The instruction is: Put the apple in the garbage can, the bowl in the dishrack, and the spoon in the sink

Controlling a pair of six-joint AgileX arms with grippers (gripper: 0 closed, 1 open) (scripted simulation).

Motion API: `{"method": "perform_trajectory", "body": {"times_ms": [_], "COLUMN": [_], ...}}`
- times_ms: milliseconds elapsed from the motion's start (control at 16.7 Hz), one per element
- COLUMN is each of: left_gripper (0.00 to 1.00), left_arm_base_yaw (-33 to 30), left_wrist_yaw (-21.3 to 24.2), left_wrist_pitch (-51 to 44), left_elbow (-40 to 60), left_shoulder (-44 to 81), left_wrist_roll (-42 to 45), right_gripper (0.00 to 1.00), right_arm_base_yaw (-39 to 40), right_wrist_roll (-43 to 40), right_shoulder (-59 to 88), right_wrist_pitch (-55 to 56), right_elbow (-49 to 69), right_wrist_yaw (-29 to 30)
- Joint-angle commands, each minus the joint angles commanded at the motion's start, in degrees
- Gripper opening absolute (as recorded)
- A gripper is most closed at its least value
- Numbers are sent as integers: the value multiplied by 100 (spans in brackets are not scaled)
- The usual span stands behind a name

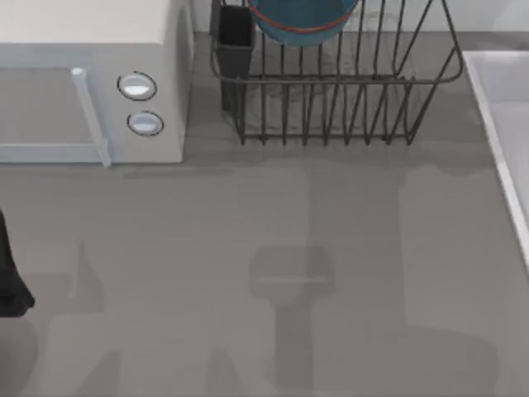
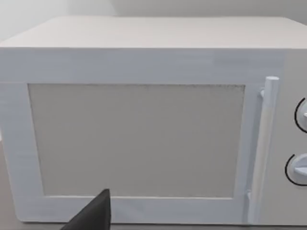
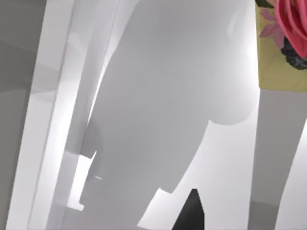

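The teal bowl point(image 1: 302, 21) stood inside the wire dishrack point(image 1: 331, 107) at the far side of the bench point(image 1: 273, 248), just beside the rack's dark utensil cup point(image 1: 235, 37). The white microwave point(image 1: 91, 78) occupied the far left. The sink point(image 1: 504, 124) rim ran along the right edge. The left arm point(image 1: 10, 277) sat at the left edge, facing the microwave door point(image 2: 136, 139). Whether either hand was apart or together could not be told. The right wrist view looked into the pale sink basin point(image 3: 158, 96).
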Motion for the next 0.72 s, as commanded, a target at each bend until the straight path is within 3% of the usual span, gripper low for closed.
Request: {"method": "perform_trajectory", "body": {"times_ms": [300, 720], "left_gripper": [100, 100], "left_arm_base_yaw": [0, 0], "left_wrist_yaw": [0, 0], "left_wrist_pitch": [0, 0], "left_elbow": [0, 0], "left_shoulder": [0, 0], "left_wrist_roll": [0, 0], "right_gripper": [0, 0], "right_arm_base_yaw": [-4, 32], "right_wrist_roll": [-8, 18], "right_shoulder": [-88, -528], "right_wrist_pitch": [209, 1432], "right_elbow": [-246, -1999], "right_wrist_yaw": [-7, -10]}}
